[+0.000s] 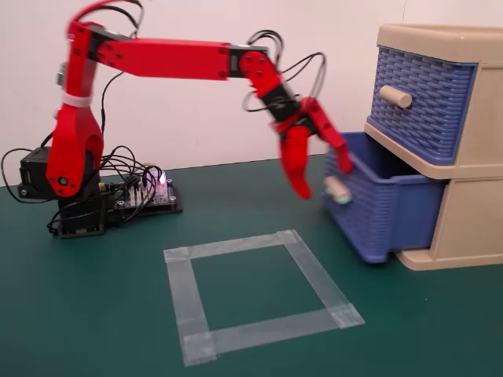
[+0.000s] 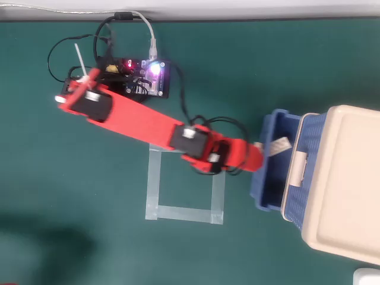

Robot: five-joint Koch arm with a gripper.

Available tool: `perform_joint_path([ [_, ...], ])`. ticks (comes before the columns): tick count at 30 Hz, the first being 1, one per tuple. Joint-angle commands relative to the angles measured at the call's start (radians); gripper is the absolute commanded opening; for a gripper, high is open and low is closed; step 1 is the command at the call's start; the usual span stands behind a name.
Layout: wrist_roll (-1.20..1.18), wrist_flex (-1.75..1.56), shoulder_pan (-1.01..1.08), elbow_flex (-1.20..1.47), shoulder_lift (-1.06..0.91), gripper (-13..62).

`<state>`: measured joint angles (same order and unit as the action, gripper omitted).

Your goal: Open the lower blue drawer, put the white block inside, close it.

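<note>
- Red plastic arm of mine reaches from its base at the left of the fixed view across to the beige cabinet (image 1: pixel 471 196) on the right.
- My gripper (image 1: pixel 324 182) hangs with its two red fingers spread apart and nothing between them; it is blurred in the fixed view, just in front of the pulled-out drawer.
- I see the lower blue drawer (image 1: pixel 385 212) drawn well out of the cabinet, its pale-green-tipped knob (image 1: pixel 338 191) just beside my gripper's tips; whether they touch I cannot tell.
- From overhead, the gripper (image 2: pixel 255 159) sits at the drawer's front edge (image 2: pixel 261 178).
- Inside the open drawer I can make out the white block (image 2: pixel 279 145), lying tilted on the drawer floor near the front wall, by the side that shows uppermost overhead.
- Above it, the upper blue drawer (image 1: pixel 420 98) is pushed in, its plain beige knob (image 1: pixel 395 96) sticking out.
- On the green table (image 1: pixel 94 314) lies a square outline of clear tape (image 1: pixel 259 294), near the drawer.
- A lit circuit board (image 2: pixel 145 74) sits by the arm's base.
</note>
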<state>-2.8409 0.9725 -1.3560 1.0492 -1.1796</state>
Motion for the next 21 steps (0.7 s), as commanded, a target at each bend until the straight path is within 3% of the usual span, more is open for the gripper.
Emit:
perform_joint_path([
  [1,-0.043,-0.091,-0.044,-0.147,0.112,34.1],
  [4,-0.048,-0.087,-0.051,-0.402,0.307,34.2],
  [7,-0.049,-0.002,-0.043,-0.511,0.301,34.5],
  [15,-0.006,1.014,0.206,-0.365,-0.376,34.0],
  [21,0.364,0.980,0.638,0.252,-0.756,34.1],
])
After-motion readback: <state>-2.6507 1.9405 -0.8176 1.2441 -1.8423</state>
